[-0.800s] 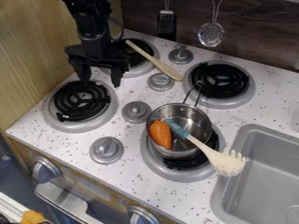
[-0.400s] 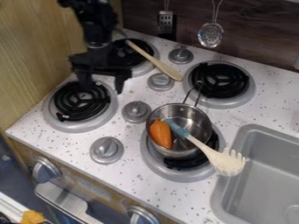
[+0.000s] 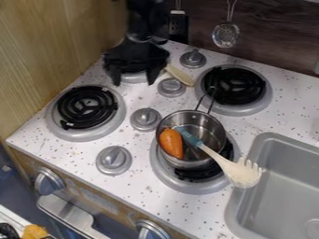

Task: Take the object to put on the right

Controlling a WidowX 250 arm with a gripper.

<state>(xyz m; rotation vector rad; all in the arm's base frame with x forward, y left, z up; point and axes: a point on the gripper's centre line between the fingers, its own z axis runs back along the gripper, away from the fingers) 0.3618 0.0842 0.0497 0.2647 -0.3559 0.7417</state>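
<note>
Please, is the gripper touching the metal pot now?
Apart. In the camera view, the gripper hangs toward the upper left, and white stovetop shows plainly between it and the metal pot.

Kitchen setup. White speckled stovetop (image 3: 156, 196) with black metal coil burners (image 3: 234, 86), round silver-grey knobs (image 3: 114, 160); grey rectangular sink (image 3: 280, 210) at near right, perforated metal skimmer (image 3: 225, 35) against dark far wall (image 3: 274, 37).

A wooden spoon (image 3: 180, 75) (partly hidden) lies aslant between two knobs (image 3: 193, 59).
</note>
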